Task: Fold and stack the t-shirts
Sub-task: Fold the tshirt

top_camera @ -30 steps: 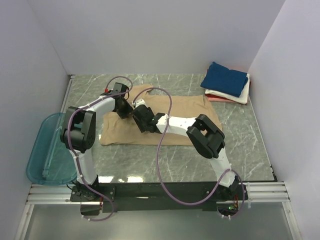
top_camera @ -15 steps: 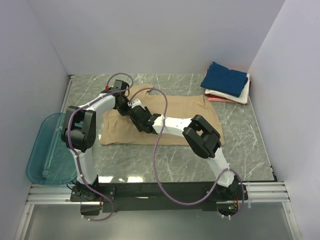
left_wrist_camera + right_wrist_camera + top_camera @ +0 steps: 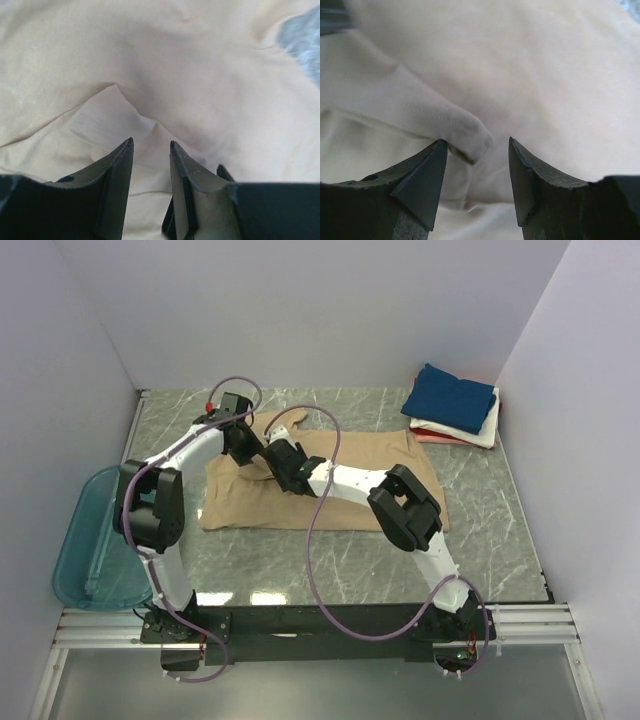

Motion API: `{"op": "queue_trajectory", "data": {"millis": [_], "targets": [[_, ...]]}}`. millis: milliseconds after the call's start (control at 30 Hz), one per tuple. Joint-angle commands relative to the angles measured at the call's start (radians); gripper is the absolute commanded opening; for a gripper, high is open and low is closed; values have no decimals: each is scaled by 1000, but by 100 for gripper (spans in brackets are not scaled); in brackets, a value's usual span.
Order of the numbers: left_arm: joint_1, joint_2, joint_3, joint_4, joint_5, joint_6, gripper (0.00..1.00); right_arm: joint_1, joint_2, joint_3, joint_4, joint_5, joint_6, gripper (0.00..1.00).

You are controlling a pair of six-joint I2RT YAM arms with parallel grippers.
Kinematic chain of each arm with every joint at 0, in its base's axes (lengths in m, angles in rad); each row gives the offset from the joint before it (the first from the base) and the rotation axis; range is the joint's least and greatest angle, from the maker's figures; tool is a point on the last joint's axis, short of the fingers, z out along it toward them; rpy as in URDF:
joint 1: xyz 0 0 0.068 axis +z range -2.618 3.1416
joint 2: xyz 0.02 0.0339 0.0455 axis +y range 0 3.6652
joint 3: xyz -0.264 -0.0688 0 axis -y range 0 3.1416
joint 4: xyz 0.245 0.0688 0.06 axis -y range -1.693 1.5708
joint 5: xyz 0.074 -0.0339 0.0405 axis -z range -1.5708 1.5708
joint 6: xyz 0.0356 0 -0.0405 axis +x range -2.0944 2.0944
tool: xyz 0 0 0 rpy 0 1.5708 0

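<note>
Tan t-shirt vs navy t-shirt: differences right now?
The tan cloth t-shirt lies spread open on the marble table; the navy blue cloth t-shirt is folded compact. Tan lies mid-table, directly on the marble; navy tops a stack of folded shirts at far right. Both are plain-coloured.

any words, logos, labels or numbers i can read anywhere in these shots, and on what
None: no readable text in any view. The tan t-shirt, the folded navy t-shirt and the teal tub show no print or label.
</note>
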Motion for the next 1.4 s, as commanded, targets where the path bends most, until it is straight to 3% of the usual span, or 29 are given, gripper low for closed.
{"op": "queue_trajectory", "data": {"millis": [0,367,733,1033,1367], "targets": [[13,-96,-8,-2,-11,25,41,-40,13,60,-6,-16,20,59],[17,-273,-179,25,-11,19,41,-106,78,187,-66,-129,70,58],[0,-333,-379,93,1,21,20,-148,84,200,-92,-174,132,58],[-18,-172,-290,110,3,16,20,-170,6,116,-56,-208,165,58],[-17,58,9,48,-17,35,25,-222,-207,-62,-4,-289,222,58]]}}
